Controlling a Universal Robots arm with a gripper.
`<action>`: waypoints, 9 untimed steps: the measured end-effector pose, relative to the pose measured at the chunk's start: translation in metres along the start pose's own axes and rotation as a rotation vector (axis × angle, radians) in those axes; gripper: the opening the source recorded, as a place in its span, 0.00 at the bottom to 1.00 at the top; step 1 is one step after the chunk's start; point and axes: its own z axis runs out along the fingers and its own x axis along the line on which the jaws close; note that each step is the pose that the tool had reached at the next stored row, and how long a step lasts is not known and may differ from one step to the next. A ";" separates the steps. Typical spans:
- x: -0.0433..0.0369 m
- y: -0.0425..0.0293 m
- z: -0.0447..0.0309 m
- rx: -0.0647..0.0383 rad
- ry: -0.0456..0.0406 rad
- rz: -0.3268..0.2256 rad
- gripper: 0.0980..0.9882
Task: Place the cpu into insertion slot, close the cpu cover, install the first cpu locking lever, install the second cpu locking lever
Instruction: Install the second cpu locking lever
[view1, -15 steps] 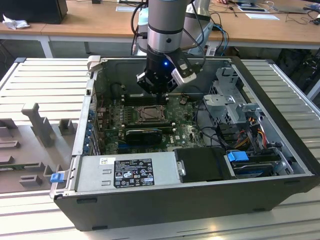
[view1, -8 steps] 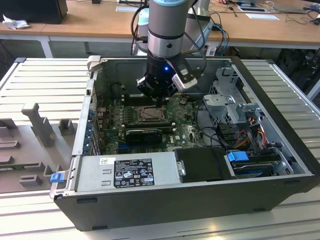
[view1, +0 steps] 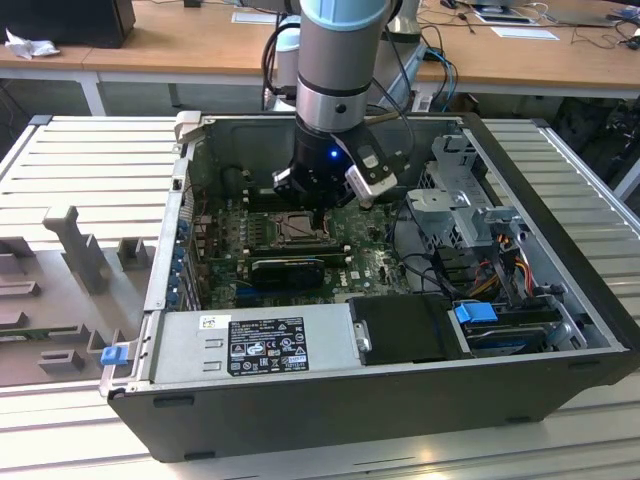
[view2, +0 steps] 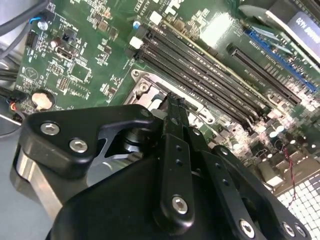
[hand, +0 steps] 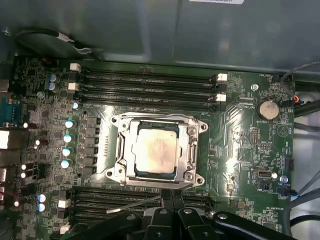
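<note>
A: Status? Where's the cpu (hand: 156, 148)?

B: Seated in the insertion slot (hand: 118, 150), first wrist view. The cpu cover (hand: 191, 145) looks down over it, chip showing through the window. Socket sits between 2 banks of memory slots (hand: 145, 85).

A: Gripper?

B: The gripper (hand: 169, 196) is at the socket's 6 o'clock edge in the first wrist view, fingers pressed together with no gap and nothing between them. The tips sit at the frame edge, where a locking lever (hand: 134, 205) runs out toward 8 o'clock over the lower memory bank. In the exterior view the gripper (view1: 318, 208) is low inside the open computer case (view1: 330, 420), right over the socket.

A: Levers latched?

B: Can't confirm. That thin wire looks unhooked, I'd say, but the tips cover its socket end. The second lever I can't pick out at all.

A: Risks?

B: 3. Tip slips off the thin wire and lands on the memory slots or small board parts just beside it. Lever misses its hook and springs back up. Cover not fully flat, so a forced lever loads the chip unevenly.

A: Blind spots?

B: Second wrist view is mostly gripper body (view2: 150, 190); contact point is hidden there. Exterior view has the arm (view1: 340, 60) blocking the socket's far side.
</note>
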 end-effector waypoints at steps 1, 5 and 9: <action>0.0005 -0.0007 0.0003 0.000 -0.0001 0.000 0.01; 0.0023 -0.0050 0.0006 -0.003 -0.0002 -0.001 0.01; 0.0083 -0.0117 0.0008 -0.008 -0.0005 -0.001 0.01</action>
